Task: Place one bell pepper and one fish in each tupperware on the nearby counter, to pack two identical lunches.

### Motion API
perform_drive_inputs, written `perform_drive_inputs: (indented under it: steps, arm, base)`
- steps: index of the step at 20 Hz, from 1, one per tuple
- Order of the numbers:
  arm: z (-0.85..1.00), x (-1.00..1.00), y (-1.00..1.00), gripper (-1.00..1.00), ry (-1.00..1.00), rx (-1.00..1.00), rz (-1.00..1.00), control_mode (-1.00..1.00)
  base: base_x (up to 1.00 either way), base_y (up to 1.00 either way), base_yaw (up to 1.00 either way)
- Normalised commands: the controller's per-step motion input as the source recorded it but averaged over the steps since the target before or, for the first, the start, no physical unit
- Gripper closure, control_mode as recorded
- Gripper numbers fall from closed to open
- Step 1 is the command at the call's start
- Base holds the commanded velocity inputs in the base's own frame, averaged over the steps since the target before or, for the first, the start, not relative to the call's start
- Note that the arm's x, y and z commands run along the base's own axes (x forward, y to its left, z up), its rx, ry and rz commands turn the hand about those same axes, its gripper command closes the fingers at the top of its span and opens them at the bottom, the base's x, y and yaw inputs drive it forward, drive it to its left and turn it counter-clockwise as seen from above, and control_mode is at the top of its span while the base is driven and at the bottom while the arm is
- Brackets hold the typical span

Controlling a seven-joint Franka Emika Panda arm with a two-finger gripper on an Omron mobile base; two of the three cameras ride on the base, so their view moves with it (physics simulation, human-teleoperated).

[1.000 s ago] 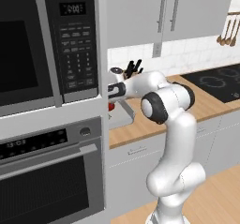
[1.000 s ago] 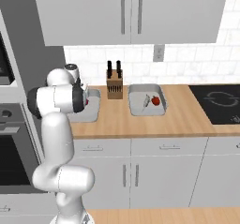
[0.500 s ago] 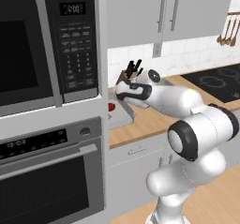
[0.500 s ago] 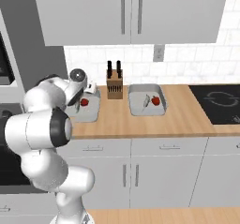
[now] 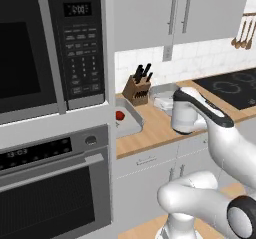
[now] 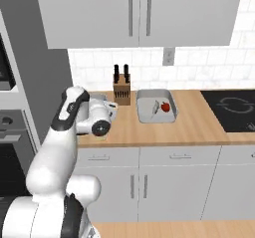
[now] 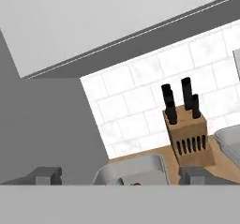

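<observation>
The hand (image 7: 119,174) hangs with its jaws spread wide and empty, low in the hand view, in front of the left tupperware (image 7: 133,170). At centre right of the right base view, the other tupperware (image 6: 155,111) holds a bell pepper (image 6: 166,107) and a fish (image 6: 155,107), beside the knife block (image 6: 121,90) on the table (image 6: 189,127).

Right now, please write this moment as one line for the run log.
gripper: open, holding nothing | right tray: pepper and fish inside | left tray: pepper inside | knife block: between trays
</observation>
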Motion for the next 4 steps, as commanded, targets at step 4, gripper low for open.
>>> perform_drive_inputs:
  steps: [4]
  arm:
    - [0.82, -1.00, -0.98, -1.00, -0.61, 0.20, 0.00, -1.00]
  base:
    - [0.00, 0.00, 0.00]
